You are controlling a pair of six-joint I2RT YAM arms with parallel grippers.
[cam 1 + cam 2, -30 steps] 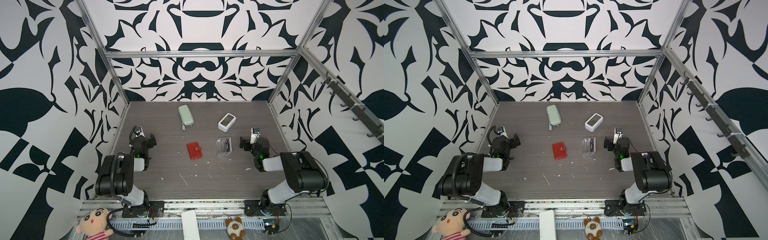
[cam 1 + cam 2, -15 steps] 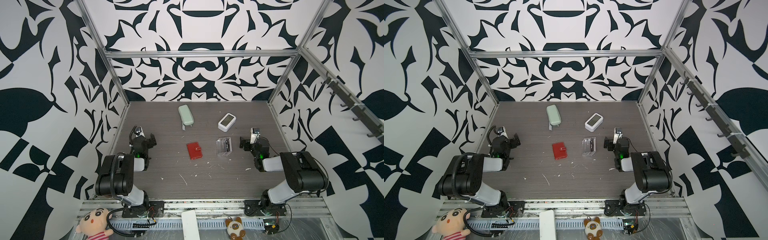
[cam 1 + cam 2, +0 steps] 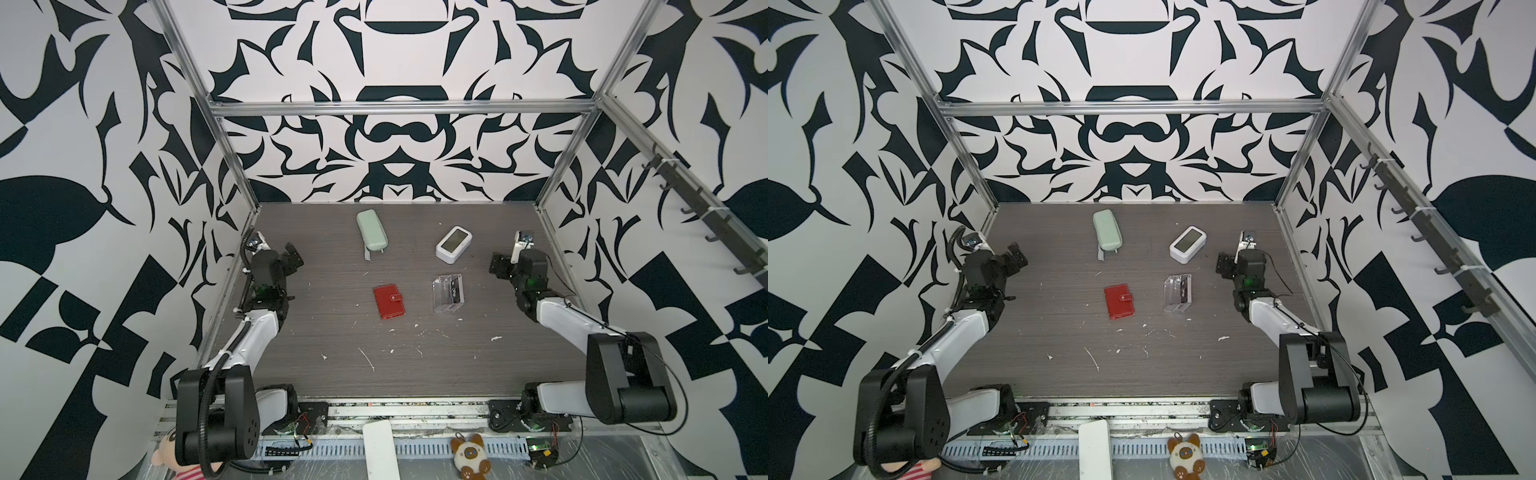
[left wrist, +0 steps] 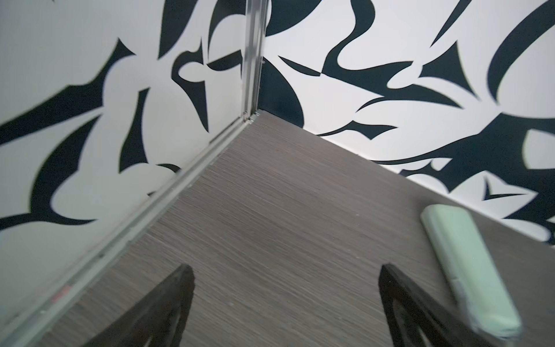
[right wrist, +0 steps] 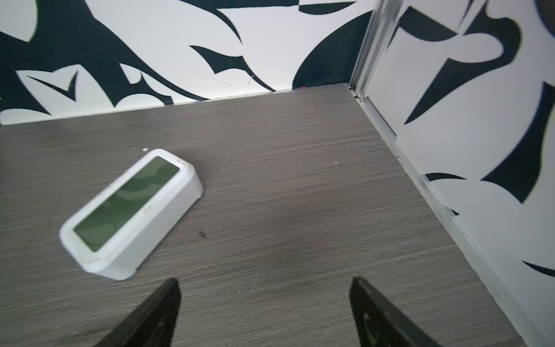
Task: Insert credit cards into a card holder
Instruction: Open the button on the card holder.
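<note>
Red leather-look card holder (image 3: pixel 389 301), a small booklet wallet, lies closed and flat near the middle of the grey wood-grain table (image 3: pixel 415 365), its snap tab across the front; neither arm touches it. Beside it, towards the right arm and not touching it, stands a clear acrylic box stand (image 3: pixel 446 297) with the credit cards (image 3: pixel 456 291) upright inside; only a black one can be made out.

Farther back, the left gripper (image 3: pixel 293 255) sits close to the left wall. Its wrist view shows the black fingers (image 4: pixel 168 306) spread wide over bare table, holding nothing. The right gripper (image 3: pixel 496 266), near the right wall, is likewise spread and empty in its wrist view.

Beyond the stand lies a white rounded box-shaped device with a greenish screen (image 3: pixel 454 245). Farthest back is a mint-green oblong case (image 3: pixel 371 235).
</note>
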